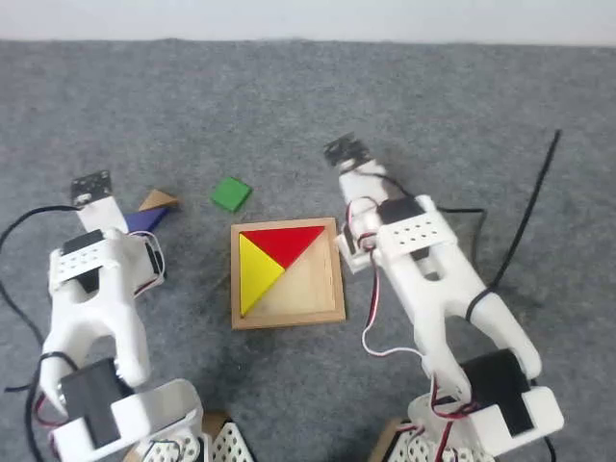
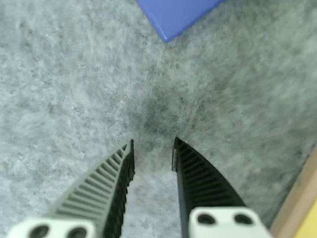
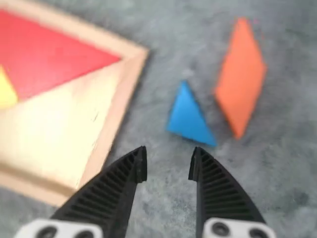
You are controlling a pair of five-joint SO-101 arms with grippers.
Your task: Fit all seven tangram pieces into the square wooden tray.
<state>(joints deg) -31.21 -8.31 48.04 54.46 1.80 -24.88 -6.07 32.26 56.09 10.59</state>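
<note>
Tangram pieces logged from the fingers outward: found the left gripper (image 2: 152,148) with fingers (image 2: 116,173) narrowly parted over grey surface (image 2: 59,74), holding nothing, a dark blue piece (image 2: 173,15) lying just beyond the tips. Found the right gripper (image 3: 168,158) likewise slightly parted and empty beside the wooden tray (image 3: 121,99), a light blue triangle (image 3: 188,116) just ahead and an orange parallelogram (image 3: 241,77) near it. Saw the wooden tray between both arms holding a red triangle (image 1: 286,243) and yellow triangle (image 1: 256,274) edge to edge, with a green square (image 1: 231,193) and tan triangle (image 1: 159,200) out on the surface.
</note>
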